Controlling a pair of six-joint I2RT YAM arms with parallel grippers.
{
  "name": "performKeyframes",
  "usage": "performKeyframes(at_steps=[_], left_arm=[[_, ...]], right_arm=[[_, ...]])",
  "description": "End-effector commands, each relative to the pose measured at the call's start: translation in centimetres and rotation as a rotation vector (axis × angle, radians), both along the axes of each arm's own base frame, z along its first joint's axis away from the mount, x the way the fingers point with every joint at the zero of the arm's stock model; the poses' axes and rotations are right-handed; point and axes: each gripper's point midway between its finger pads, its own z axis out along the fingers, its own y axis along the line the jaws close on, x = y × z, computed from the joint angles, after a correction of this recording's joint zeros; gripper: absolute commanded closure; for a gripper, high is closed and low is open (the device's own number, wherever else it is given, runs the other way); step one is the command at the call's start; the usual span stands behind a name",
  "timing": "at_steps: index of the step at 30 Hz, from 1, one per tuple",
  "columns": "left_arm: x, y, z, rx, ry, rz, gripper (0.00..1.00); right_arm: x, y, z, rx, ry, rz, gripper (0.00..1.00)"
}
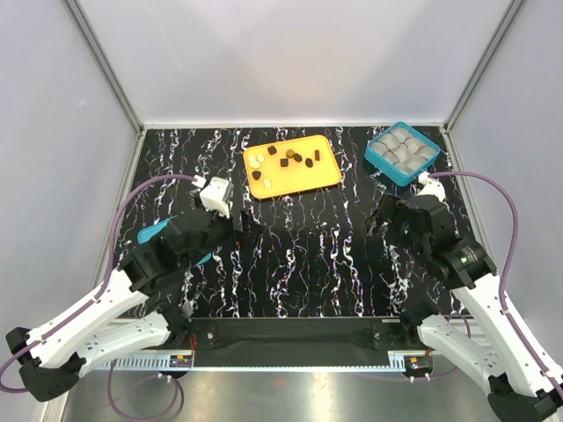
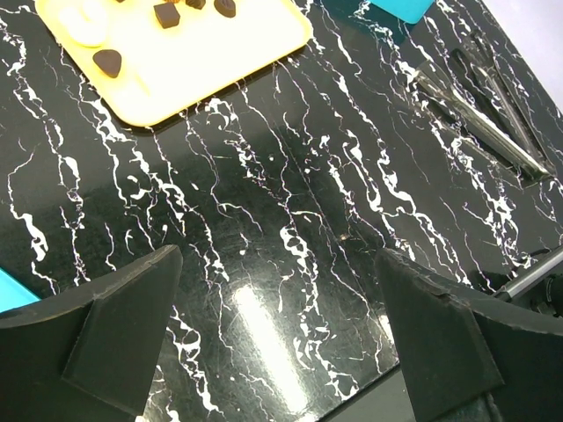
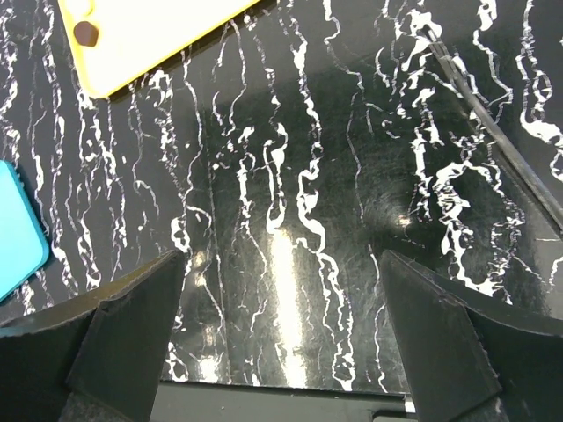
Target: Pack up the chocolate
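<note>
Chocolate (image 1: 286, 158) scattered on orange tray (image 1: 308, 178), upper centre. Teal box (image 1: 385, 172) upper right. Left hand (image 1: 249, 230) and right hand (image 1: 378, 220) gape, empty, mid-frame over counter (image 1: 308, 264).

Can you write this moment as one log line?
chocolate: on orange tray | teal box: no chocolate seen | left pincer: open, empty | right pincer: open, empty

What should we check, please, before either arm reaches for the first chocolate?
1. The left tool is open and empty: ok.
2. The right tool is open and empty: ok.
3. The chocolates lie loose on the orange tray, none stacked: ok.
4. The teal box sits apart from the tray, on the right arm's side: ok.
5. The grey cups in the box are empty: ok.
6. Neither tool touches tray or box: ok.
</note>
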Motion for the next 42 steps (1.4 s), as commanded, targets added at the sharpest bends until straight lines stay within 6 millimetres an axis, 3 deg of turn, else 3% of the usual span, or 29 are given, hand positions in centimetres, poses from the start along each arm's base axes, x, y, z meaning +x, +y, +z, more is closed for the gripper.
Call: performKeyframes(at_steps=[1, 9, 13, 17, 21, 23, 27, 28, 29, 31, 35, 42], left_arm=[[0.3, 0.0, 2.3, -0.022, -0.045, 0.002, 0.01], [0.1, 0.3, 1.8, -0.017, -0.033, 0.012, 0.01], [0.0, 0.6, 1.8, -0.017, -0.037, 0.016, 0.01], [0.0, 0.1, 2.0, -0.036, -0.038, 0.002, 0.01], [-0.3, -0.6, 1.7, -0.039, -0.02, -0.033, 0.01], [-0.3, -0.6, 1.4, -0.028, -0.013, -0.032, 0.01], [-0.4, -0.6, 1.6, -0.032, -0.015, -0.039, 0.01], [-0.5, -0.7, 1.6, -0.036, -0.015, -0.044, 0.01], [-0.5, -0.7, 1.6, -0.037, -0.014, -0.048, 0.01], [-0.5, -0.8, 1.4, -0.035, -0.012, -0.049, 0.01], [-0.6, -1.0, 1.3, -0.038, -0.005, -0.058, 0.01], [-0.6, -1.1, 1.0, -0.037, 0.002, -0.058, 0.01]], right_arm=[[0.8, -0.6, 2.2, -0.002, -0.073, -0.041, 0.0], [2.6, -1.9, 1.5, -0.187, -0.101, -0.017, 0.0], [4.4, -3.4, -1.2, -0.385, -0.034, -0.023, 0.0], [6.0, -4.4, -2.4, -0.519, 0.052, -0.06, 0.01], [8.5, -5.3, -6.3, -0.64, 0.199, -0.058, 0.06], [9.3, -5.4, -8.7, -0.63, 0.294, -0.018, 0.13], [11.1, -7.0, -11.2, -0.587, 0.393, -0.015, 0.3], [11.5, -8.2, -11.5, -0.579, 0.41, -0.034, 0.33], [12.4, -8.0, -12.3, -0.536, 0.416, -0.012, 0.37], [13.1, -8.8, -12.9, -0.493, 0.427, 0.004, 0.41], [14.9, -8.3, -14.5, -0.449, 0.428, 0.067, 0.44], [15.5, -9.0, -17.1, -0.432, 0.495, 0.106, 0.52]])
